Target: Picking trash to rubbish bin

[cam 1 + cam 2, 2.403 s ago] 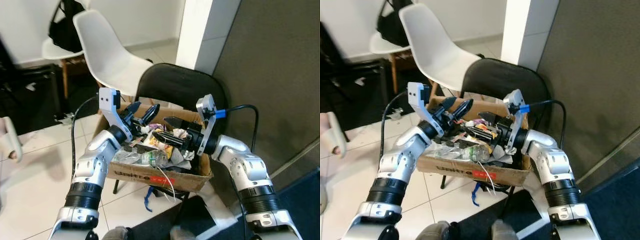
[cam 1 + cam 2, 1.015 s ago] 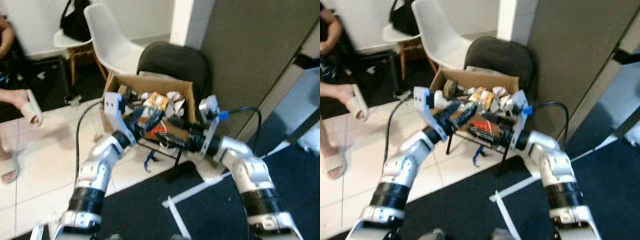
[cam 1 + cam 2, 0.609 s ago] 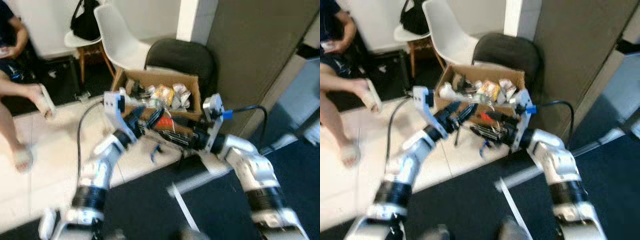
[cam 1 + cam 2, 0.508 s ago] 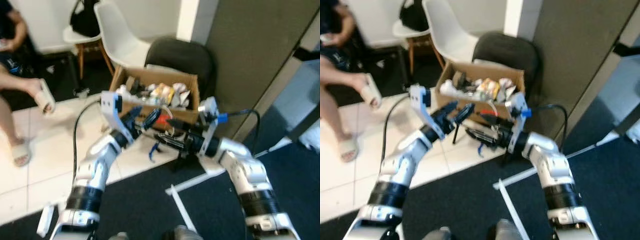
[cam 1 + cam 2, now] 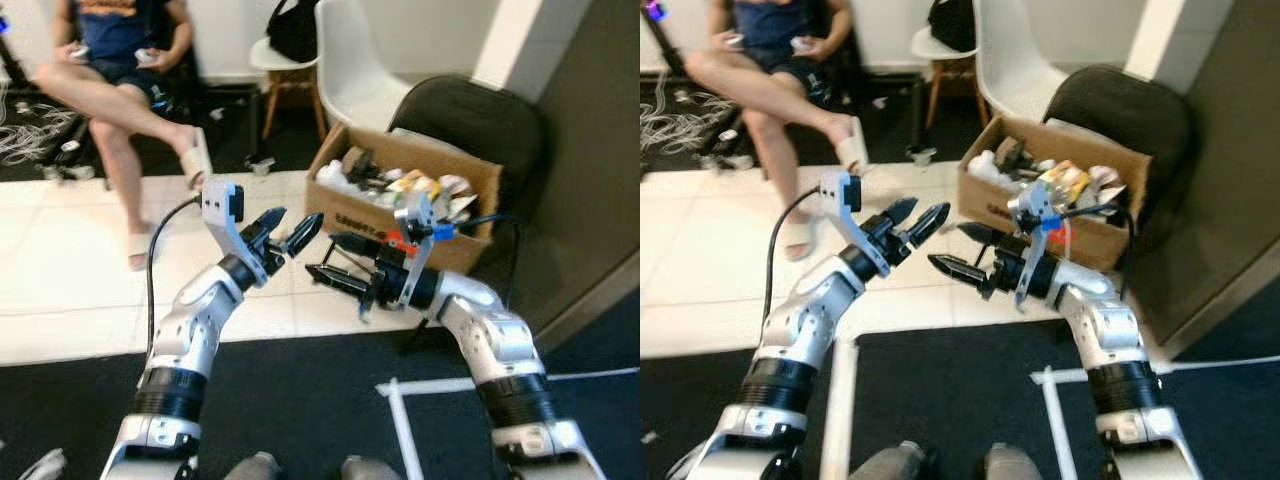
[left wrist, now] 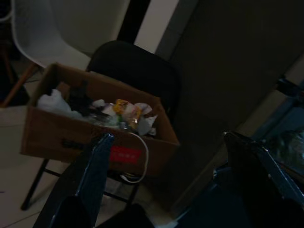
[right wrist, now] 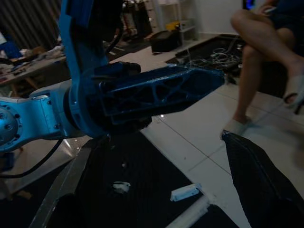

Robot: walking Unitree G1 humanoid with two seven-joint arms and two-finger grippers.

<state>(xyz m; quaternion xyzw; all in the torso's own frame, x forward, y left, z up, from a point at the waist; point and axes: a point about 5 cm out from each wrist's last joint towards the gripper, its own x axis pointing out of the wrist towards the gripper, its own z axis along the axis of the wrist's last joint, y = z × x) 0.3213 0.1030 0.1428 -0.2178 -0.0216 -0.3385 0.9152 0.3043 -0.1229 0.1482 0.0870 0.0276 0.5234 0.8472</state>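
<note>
The trash now visible lies in the box (image 5: 404, 196), an open cardboard carton that sits on the seat of the black chair (image 5: 470, 120), ahead of the robot and a little to its right; the pile inside reaches about the rim, with crumpled white paper, a yellow wrapper (image 5: 407, 182) and some dark pieces I cannot identify. Both grippers are raised in front of the chest, short of the box and apart from it. The left gripper (image 5: 285, 232) has its fingers spread and nothing between them; the right gripper (image 5: 338, 260) is also spread and empty, pointing toward the left one. On the dark floor, in the right wrist view, lie two small pale scraps (image 7: 184, 192) — what they are I cannot tell. Such scraps would probably be very light and soft, so they may crush or slip away when pinched; I think it is best to close the fingers across the middle of a piece, low against the floor, and slowly. A person (image 5: 125, 60) sits beyond the white tiles, near the white chair (image 5: 355, 60), well apart from the arms.
</note>
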